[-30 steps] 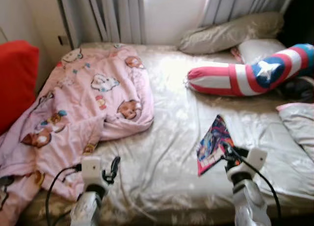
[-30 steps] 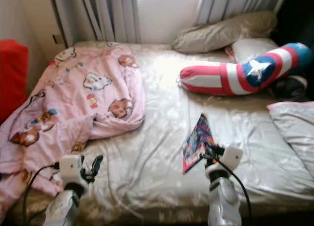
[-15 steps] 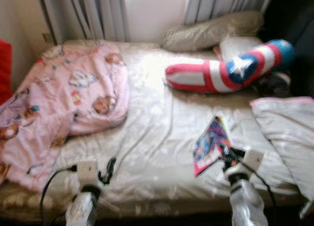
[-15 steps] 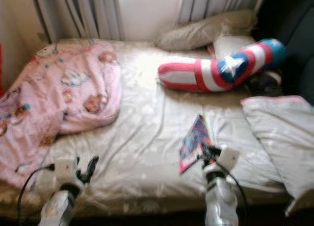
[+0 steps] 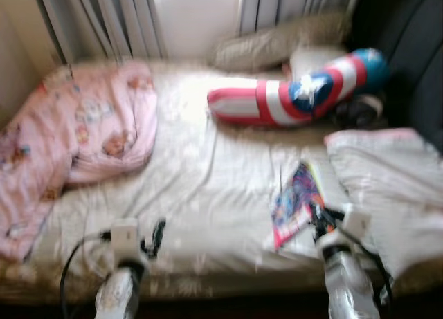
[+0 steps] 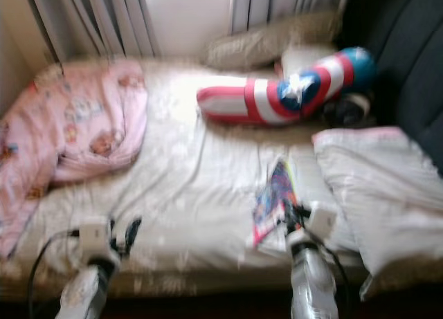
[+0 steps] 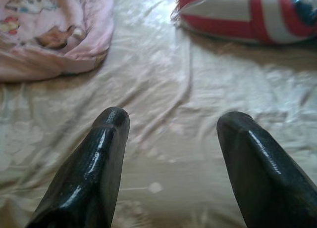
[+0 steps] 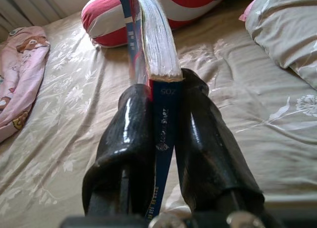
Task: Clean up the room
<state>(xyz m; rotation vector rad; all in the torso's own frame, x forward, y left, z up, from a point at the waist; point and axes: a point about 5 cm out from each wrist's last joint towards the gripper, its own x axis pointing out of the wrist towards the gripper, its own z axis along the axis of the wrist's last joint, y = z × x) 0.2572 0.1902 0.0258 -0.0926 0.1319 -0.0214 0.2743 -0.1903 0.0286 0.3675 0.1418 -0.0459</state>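
Note:
My right gripper (image 5: 317,215) is shut on a colourful book (image 5: 297,200), held up by its spine over the right part of the bed (image 5: 208,194). The right wrist view shows the book (image 8: 148,45) clamped between both black fingers (image 8: 203,144), its pages fanning upward. My left gripper (image 5: 157,237) hovers low over the bed's front edge, open and empty; its two fingers (image 7: 94,168) stand apart above bare sheet. A pink cartoon blanket (image 5: 76,125) lies bunched on the bed's left side. A red, white and blue star bolster (image 5: 291,97) lies near the head.
Two beige pillows (image 5: 277,48) rest against the curtains (image 5: 124,18) at the back. A pale pillow (image 5: 387,180) covers the bed's right side. A dark surface (image 5: 415,56) rises on the far right. The eye views are blurred.
The camera has swung right: the bed and blanket shifted left and the red cushion left the frame. Both grippers keep their poses, the right one still holding the book.

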